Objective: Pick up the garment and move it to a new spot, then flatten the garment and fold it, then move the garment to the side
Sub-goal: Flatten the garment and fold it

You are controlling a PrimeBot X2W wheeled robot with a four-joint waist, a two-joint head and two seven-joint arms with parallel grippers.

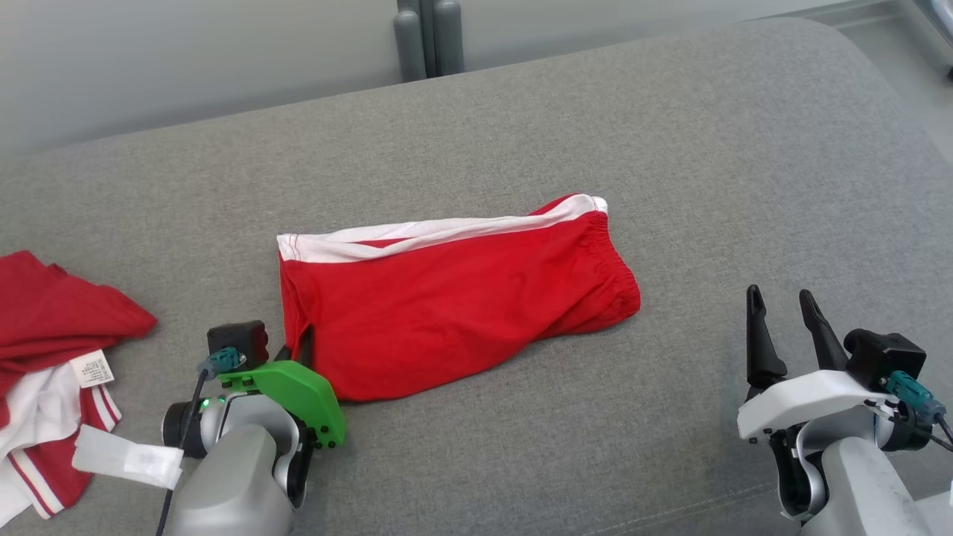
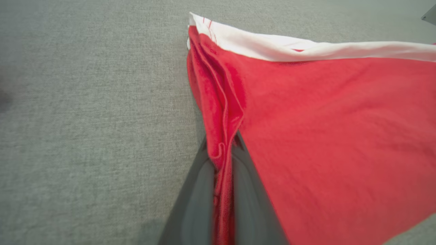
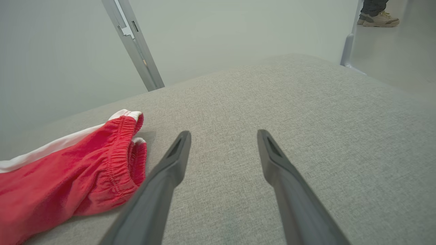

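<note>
Left gripper (image 2: 222,149): nearest the lens in the left wrist view. Its two dark fingers are pressed together, with a bunched fold of red cloth pinched between them. In the head view it sits at the lower left, tips at the cloth's near left corner.
Cushion (image 1: 707,149): a broad grey woven surface with a rounded far right corner. Everything else lies on it.
Garment (image 1: 454,305): red shorts with a white side stripe, lying about the middle of the cushion. The gathered elastic waistband points to the robot's right and the leg hem to its left, with the white stripe along the far edge. The body lies fairly flat, and the hem by the left gripper is creased into folds.
Second clothing pile (image 1: 52,327): crumpled red and white cloth at the cushion's left edge, apart from the garment.
Right gripper (image 1: 780,294): at the lower right, its fingers spread wide with nothing between them. It is over bare cushion, beside the waistband but clear of it.
Green bracket (image 1: 298,391): on the left wrist, just in front of the garment's near corner.
Grey posts (image 1: 428,37): upright behind the cushion's far edge.
Shoes (image 3: 379,18): a person's pale shoes on the floor beyond the cushion, in the right wrist view.
Label (image 1: 94,368): a small white printed tag on the second pile.
</note>
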